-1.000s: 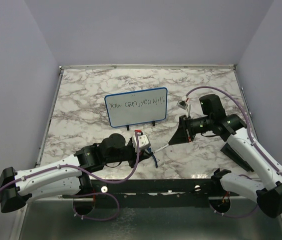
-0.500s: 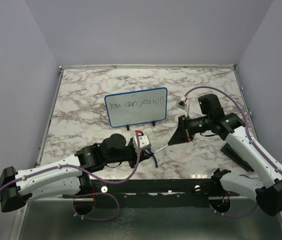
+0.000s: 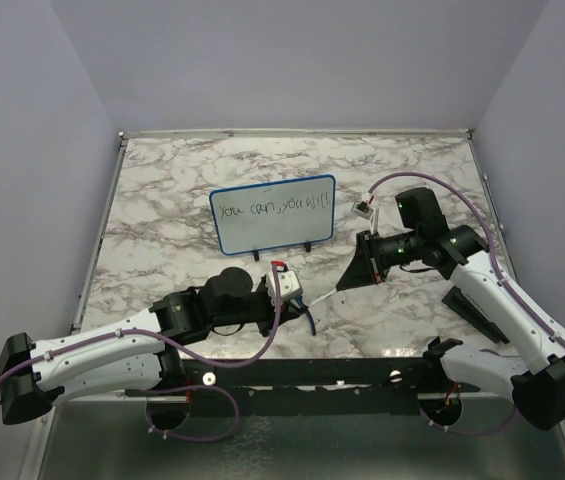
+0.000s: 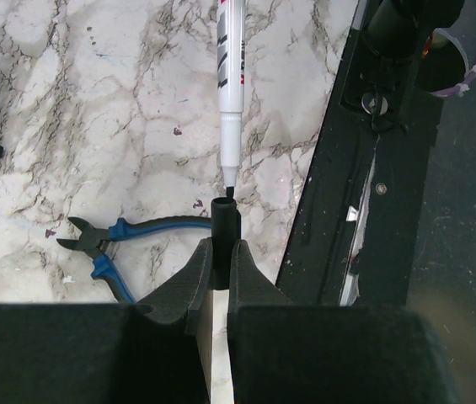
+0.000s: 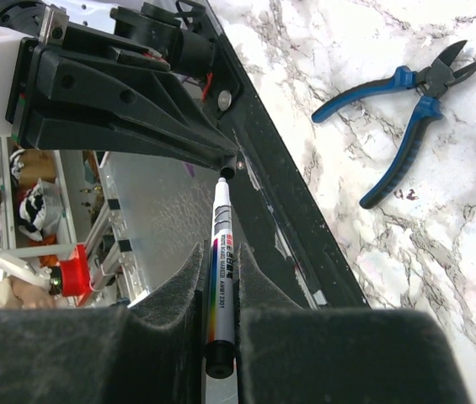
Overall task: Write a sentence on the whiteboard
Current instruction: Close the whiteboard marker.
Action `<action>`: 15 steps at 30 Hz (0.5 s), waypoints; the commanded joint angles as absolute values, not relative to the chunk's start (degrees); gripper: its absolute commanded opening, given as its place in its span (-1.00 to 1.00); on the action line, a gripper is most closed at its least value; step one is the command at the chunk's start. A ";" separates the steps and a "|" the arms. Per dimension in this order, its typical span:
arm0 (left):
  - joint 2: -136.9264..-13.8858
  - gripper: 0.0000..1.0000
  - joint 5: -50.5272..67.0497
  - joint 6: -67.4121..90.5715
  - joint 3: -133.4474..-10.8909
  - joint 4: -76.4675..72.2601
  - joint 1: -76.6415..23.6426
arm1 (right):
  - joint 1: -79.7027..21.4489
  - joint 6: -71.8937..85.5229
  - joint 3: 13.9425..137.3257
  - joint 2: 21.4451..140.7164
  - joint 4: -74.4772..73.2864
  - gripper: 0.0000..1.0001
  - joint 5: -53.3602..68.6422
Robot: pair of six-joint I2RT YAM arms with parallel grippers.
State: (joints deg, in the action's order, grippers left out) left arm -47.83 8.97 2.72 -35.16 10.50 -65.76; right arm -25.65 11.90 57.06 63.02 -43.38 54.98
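Whiteboard (image 3: 273,228) "you can, you will", right gripper (image 5: 220,250) holds marker (image 5: 224,215), left gripper (image 4: 221,245) cap (image 4: 225,215)

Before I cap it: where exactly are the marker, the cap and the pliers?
marker (image 4: 232,76), left wrist view, on its white barrel.
cap (image 4: 225,223), left wrist view, on its black tube.
pliers (image 5: 423,109), right wrist view, on the blue handle near the pivot.

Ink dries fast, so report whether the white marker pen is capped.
Uncapped: the marker shows a bare tip right at the left gripper's black cap.

The whiteboard (image 3: 272,233) carries the sentence (image 3: 274,208), roughly "You can, you will"; print on the marker (image 5: 223,271) is illegible.
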 commanded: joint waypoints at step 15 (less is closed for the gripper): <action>-47.29 -1.00 10.66 2.02 -35.33 10.60 -66.36 | -25.37 10.57 56.47 65.01 -43.79 -0.99 55.93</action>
State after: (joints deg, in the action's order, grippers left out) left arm -47.83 9.58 2.68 -35.16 10.50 -66.04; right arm -25.65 11.84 57.06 64.25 -43.38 54.96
